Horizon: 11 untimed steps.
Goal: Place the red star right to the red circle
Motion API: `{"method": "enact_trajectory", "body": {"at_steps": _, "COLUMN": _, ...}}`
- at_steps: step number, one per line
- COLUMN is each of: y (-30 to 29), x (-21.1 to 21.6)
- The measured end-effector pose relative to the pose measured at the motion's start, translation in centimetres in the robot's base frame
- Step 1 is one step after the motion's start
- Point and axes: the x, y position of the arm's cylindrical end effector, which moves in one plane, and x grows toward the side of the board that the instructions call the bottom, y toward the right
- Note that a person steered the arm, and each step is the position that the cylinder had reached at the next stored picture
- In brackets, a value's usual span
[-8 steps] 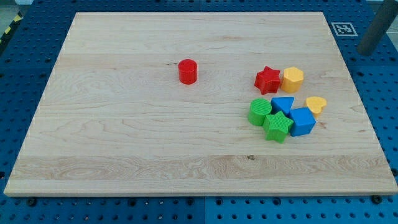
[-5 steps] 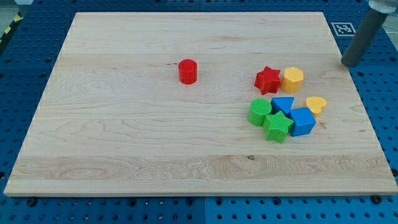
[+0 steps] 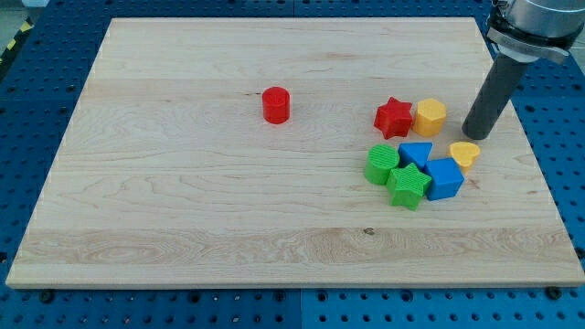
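Red star [image 3: 394, 117] is sitting untouched, well right of the red circle [image 3: 276, 105]; my tip [image 3: 475, 135] is approaching beside the yellow hexagon [image 3: 430, 117]. No jaws exist. Next, I'm needing to get behind the star and push leftward.

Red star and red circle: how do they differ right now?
The red star has points; the red circle is a round, upright cylinder. The red star sits against the yellow hexagon in the cluster at the view's right; the red circle stands alone. My tip is nearer the red star than the red circle. Both are red.
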Motion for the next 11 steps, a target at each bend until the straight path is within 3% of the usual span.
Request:
{"method": "enact_trajectory", "body": {"at_steps": 1, "y": -0.5, "x": 0.0}}
{"method": "enact_trajectory", "body": {"at_steps": 2, "y": -4.8, "x": -0.1}}
{"method": "enact_trajectory", "body": {"at_steps": 11, "y": -14.7, "x": -3.3}}
